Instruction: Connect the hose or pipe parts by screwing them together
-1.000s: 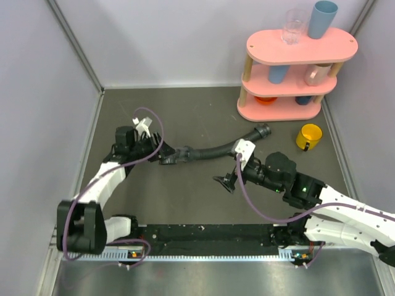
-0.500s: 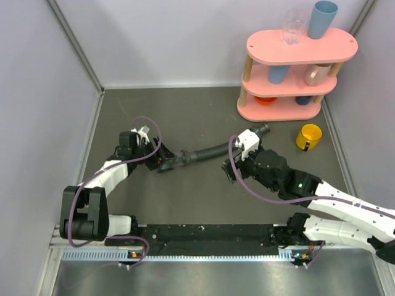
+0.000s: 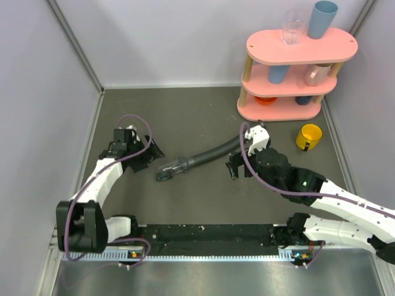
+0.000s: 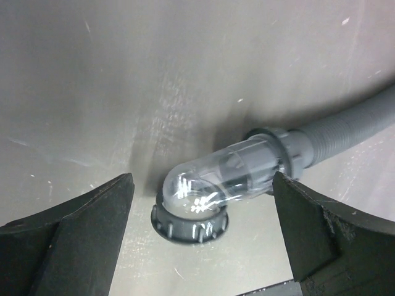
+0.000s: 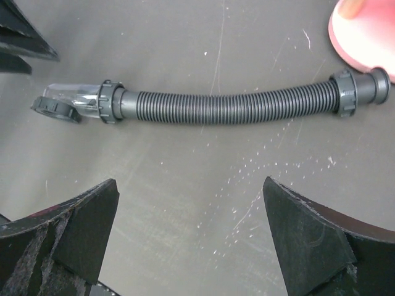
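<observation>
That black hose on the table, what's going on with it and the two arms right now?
The ribbed hose lies on the table with a clear elbow fitting seated in the collar at its end near the left arm, so the parts look joined. Neither arm holds anything: the left fingers stand open above the elbow, and the right fingers stand open above the hose.

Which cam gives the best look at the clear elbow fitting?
Left wrist: elbow fitting sits large mid-frame, ring nut and hose joint sharp. Right wrist shows it small, upper left; top external only a tiny shape at the hose's end.
</observation>
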